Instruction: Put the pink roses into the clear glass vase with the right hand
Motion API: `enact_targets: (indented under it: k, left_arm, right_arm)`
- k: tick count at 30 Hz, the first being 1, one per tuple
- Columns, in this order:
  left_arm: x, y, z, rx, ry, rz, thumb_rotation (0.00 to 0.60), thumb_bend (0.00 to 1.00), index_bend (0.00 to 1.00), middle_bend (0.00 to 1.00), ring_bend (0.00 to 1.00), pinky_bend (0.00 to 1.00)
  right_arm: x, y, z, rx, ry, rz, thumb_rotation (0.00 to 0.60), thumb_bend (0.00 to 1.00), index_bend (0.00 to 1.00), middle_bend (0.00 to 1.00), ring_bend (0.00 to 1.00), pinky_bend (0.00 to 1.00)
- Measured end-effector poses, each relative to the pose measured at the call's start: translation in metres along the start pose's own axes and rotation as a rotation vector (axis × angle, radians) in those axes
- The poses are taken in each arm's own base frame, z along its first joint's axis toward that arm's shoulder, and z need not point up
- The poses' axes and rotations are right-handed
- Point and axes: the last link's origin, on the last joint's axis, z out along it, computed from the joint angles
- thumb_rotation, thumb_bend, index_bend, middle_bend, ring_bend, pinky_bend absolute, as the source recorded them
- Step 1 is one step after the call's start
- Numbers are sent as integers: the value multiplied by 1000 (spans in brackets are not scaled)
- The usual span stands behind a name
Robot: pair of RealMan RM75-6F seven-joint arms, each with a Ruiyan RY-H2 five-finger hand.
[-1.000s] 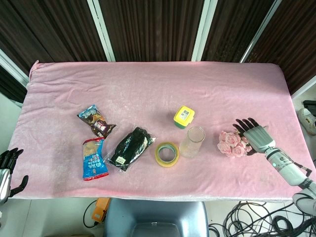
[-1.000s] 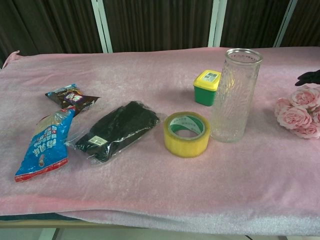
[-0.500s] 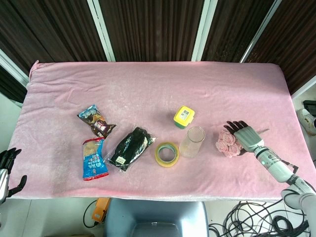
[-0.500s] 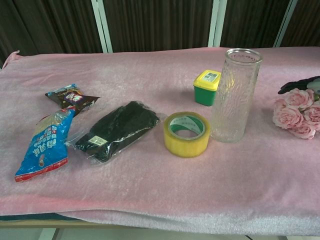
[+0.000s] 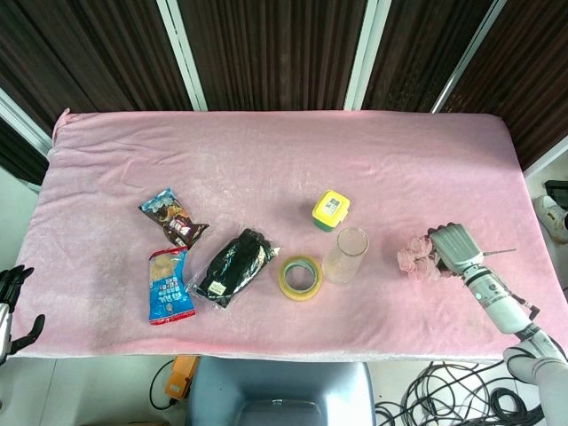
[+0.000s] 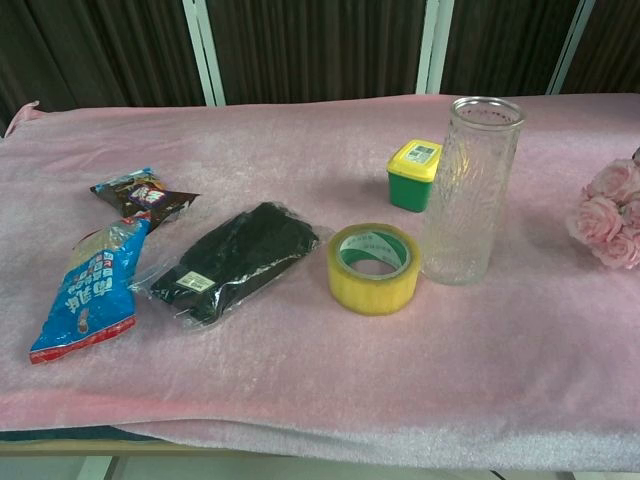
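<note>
The pink roses point(image 5: 415, 258) lie at the right of the table, and in the chest view the roses point(image 6: 610, 214) show at the right edge. My right hand point(image 5: 451, 243) lies over their stems with its fingers curled around them; a thin stem end point(image 5: 502, 252) sticks out to its right. The clear glass vase point(image 5: 345, 255) stands upright and empty to the left of the roses, a short gap away. The vase point(image 6: 471, 190) rises tall in the chest view. My left hand point(image 5: 12, 302) hangs off the table's left front corner, holding nothing.
A yellow tape roll point(image 5: 300, 277) sits just left of the vase. A green tub with a yellow lid point(image 5: 330, 210) stands behind it. A black packet point(image 5: 235, 266) and two snack bags point(image 5: 169, 285) point(image 5: 172, 217) lie at the left. The pink cloth point(image 5: 266, 160) covers the table.
My right hand's spread fingers have curled in around the rose stems. The roses shifted slightly right, away from the vase. The left hand stayed at about the same height.
</note>
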Motion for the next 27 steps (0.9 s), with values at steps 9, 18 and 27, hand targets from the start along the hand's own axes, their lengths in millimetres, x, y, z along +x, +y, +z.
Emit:
enact_targets:
  k: [9,18,27]
  left_arm:
    - [0,1,0,-8,0,-4,600,365,135,85,67,261]
    - [-1,2,0,-13,0,-2,600,365,135,85,67,261]
    - [-2,4,1,-20,-9,3,600,364,135,85,67,261]
  right_arm:
    - [56,-9,-16,6,405,183,600,286,821,624,578,614]
    - [120,-51,-43,176,689,617,600,292,821,625,582,628]
    - [188,-83,-56,429,743,983,600,293,821,625,591,647]
